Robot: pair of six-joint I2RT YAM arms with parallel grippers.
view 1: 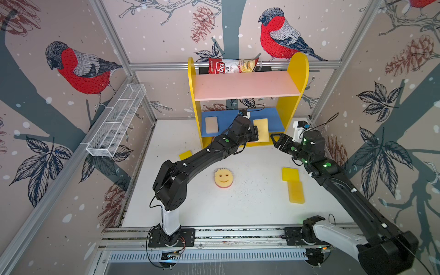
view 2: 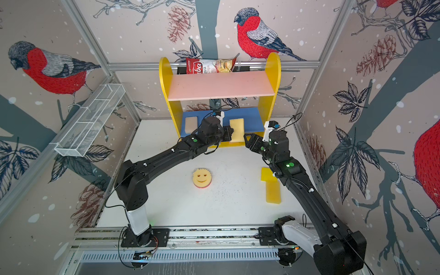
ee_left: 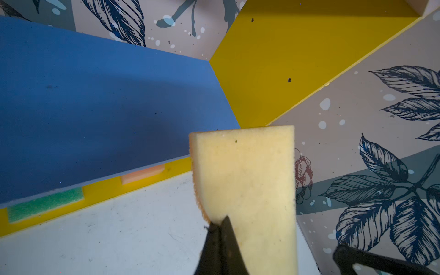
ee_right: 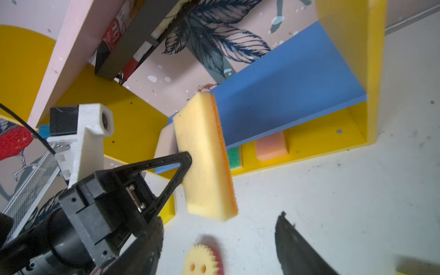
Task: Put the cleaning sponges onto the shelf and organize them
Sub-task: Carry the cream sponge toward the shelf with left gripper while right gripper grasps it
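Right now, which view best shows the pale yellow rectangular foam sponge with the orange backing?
The right wrist view: the sponge shows whole, with its orange backing and the left gripper pinching it. The left wrist view gives mainly its foam face; both top views, a pale rectangle.

Both top views look down from the near side. My close wrist views share the shelf.
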